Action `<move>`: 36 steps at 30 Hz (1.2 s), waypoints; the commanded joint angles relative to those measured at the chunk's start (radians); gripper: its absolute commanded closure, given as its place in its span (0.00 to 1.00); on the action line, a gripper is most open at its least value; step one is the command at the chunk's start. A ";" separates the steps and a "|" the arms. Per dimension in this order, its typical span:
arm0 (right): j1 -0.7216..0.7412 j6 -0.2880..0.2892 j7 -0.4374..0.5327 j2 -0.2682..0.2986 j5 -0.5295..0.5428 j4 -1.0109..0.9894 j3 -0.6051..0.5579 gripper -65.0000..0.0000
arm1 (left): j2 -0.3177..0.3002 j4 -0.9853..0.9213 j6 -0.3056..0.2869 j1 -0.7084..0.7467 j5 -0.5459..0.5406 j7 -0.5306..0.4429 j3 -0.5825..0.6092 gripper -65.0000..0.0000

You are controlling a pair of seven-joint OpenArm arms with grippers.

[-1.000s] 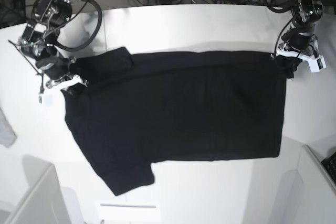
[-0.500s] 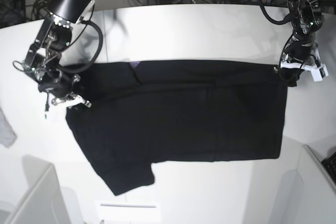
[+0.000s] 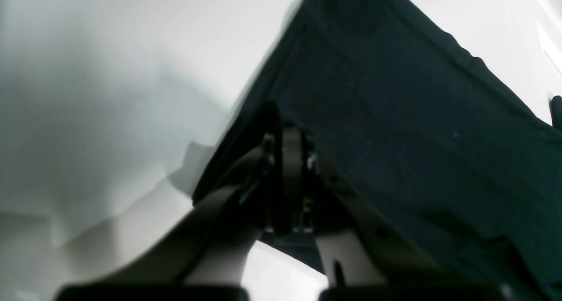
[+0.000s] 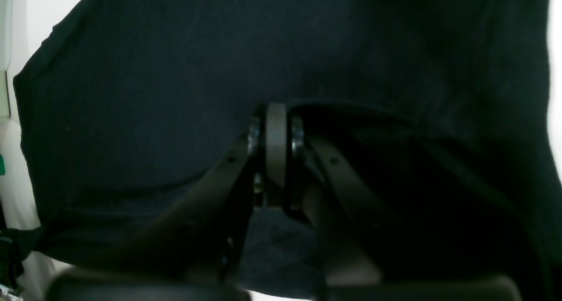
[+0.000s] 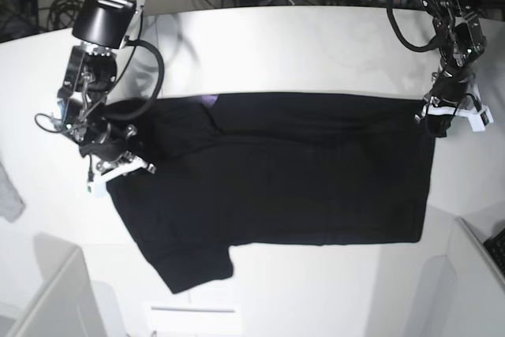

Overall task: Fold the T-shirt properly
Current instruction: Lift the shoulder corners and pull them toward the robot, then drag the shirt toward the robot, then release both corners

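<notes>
T-shirt [image 5: 276, 171]: long axis 3–9 o'clock. Left gripper [image 5: 439, 120] clamped on 3 o'clock corner; right gripper [image 5: 118, 170] clamped on 9 o'clock edge.

The right wrist view is so dark that folds of the T-shirt [image 4: 175, 72] barely separate, and its cloth runs off the frame at 12 and 3 o'clock. In the left wrist view the T-shirt's edge toward 11 o'clock is blurred against the table [image 3: 109, 94].
</notes>
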 commanded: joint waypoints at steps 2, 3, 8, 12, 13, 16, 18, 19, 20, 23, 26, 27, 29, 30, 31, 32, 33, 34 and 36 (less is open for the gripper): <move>0.025 0.005 0.019 0.004 0.020 0.020 0.005 1.00 | -0.018 0.004 -0.005 -0.016 -0.002 -0.022 -0.005 1.00; 0.025 0.003 0.019 0.004 0.020 0.020 0.007 1.00 | -0.027 0.003 -0.005 -0.019 -0.002 -0.022 -0.005 1.00; 0.025 0.002 0.019 0.033 0.020 0.023 0.002 1.00 | -0.038 0.001 -0.005 -0.039 -0.002 -0.022 -0.005 1.00; 0.025 0.002 0.015 0.050 0.022 0.026 0.010 1.00 | -0.061 0.006 -0.005 -0.041 -0.002 -0.022 -0.005 1.00; 0.025 0.002 0.012 0.054 0.022 0.026 0.010 1.00 | -0.061 0.004 -0.005 -0.041 -0.002 -0.022 -0.005 1.00; 0.021 0.002 0.012 0.064 0.027 0.028 0.010 0.77 | -0.061 0.000 -0.005 -0.061 -0.002 -0.022 -0.005 0.81; 0.018 0.002 0.013 0.062 0.025 0.042 0.010 0.57 | -0.062 -0.010 -0.005 -0.073 -0.002 -0.022 -0.005 0.69; 0.008 0.002 0.016 0.062 0.025 0.056 0.010 0.52 | -0.064 -0.019 -0.005 -0.076 -0.002 -0.022 -0.010 0.65; 0.001 0.002 0.018 0.061 0.025 0.072 0.011 0.52 | -0.064 -0.022 -0.005 -0.085 -0.002 -0.022 -0.015 0.61; -0.027 0.000 0.018 0.059 0.024 0.142 0.011 0.57 | -0.064 -0.022 -0.005 -0.123 -0.002 -0.022 -0.016 0.51; -0.101 -0.062 0.019 0.047 0.024 0.269 0.041 0.64 | -0.064 0.001 -0.005 -0.128 -0.010 -0.022 -0.019 0.49; -0.131 -0.113 0.019 0.022 0.025 0.316 0.062 0.66 | -0.064 0.021 -0.005 -0.120 -0.012 -0.022 -0.030 0.49; -0.199 -0.222 0.039 -0.041 0.025 0.421 0.131 0.66 | -0.054 0.070 -0.007 -0.071 -0.012 -0.022 -0.090 0.49; -0.231 -0.256 0.062 -0.070 0.028 0.458 0.159 0.64 | -0.041 0.090 -0.009 -0.048 -0.013 -0.022 -0.119 0.49; -0.263 -0.262 0.085 -0.094 0.030 0.487 0.179 0.61 | -0.016 0.107 -0.010 -0.025 -0.013 -0.022 -0.147 0.49; -0.291 -0.260 0.107 -0.114 0.031 0.507 0.195 0.57 | 0.010 0.122 -0.012 -0.005 -0.013 -0.022 -0.176 0.49; -0.312 -0.260 0.119 -0.130 0.031 0.514 0.206 0.52 | 0.035 0.129 -0.013 0.018 -0.013 -0.024 -0.206 0.49; -0.334 -0.260 0.122 -0.136 0.031 0.514 0.211 0.46 | 0.053 0.135 -0.024 0.041 -0.013 -0.024 -0.231 0.49; -0.366 -0.260 0.124 -0.147 0.031 0.502 0.214 0.38 | 0.082 0.124 -0.088 0.076 -0.013 -0.024 -0.272 0.49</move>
